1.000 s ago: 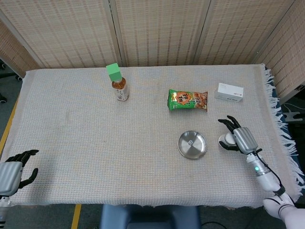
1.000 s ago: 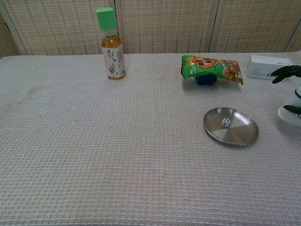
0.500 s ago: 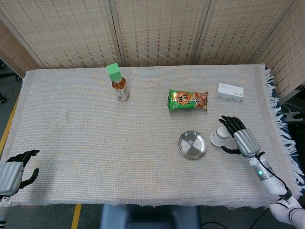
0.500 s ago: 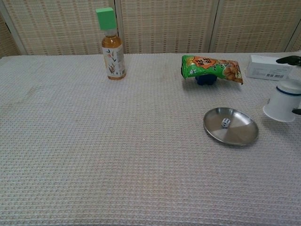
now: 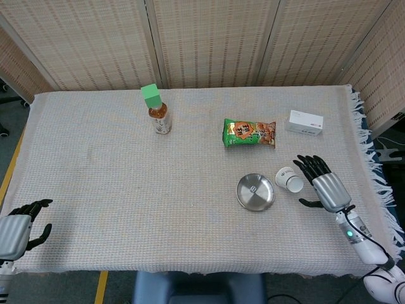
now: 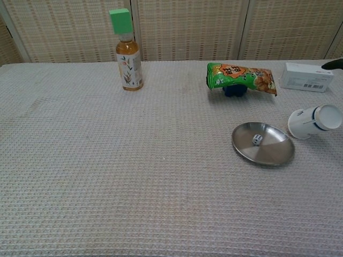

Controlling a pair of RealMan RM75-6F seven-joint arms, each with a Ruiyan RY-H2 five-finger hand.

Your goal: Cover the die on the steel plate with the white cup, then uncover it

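The white cup (image 5: 290, 179) is tilted on its rim on the cloth, just right of the steel plate (image 5: 255, 197); in the chest view the cup (image 6: 313, 121) points its base to the right. A small white die (image 6: 258, 140) sits on the plate (image 6: 273, 152), uncovered. My right hand (image 5: 323, 185) hovers right of the cup with its fingers spread, holding nothing; only a dark fingertip (image 6: 333, 64) shows in the chest view. My left hand (image 5: 19, 229) rests at the near left corner, far from the plate, with nothing in it.
A green snack bag (image 5: 249, 133) lies behind the plate, with a white box (image 5: 304, 122) to its right. A tea bottle with a green cap (image 5: 158, 113) stands at the back middle. The fringed table edge (image 5: 373, 171) runs close by my right hand.
The cup moved left toward the plate and tilted from upright. My right hand let go of it and spread its fingers. The left hand stayed put.
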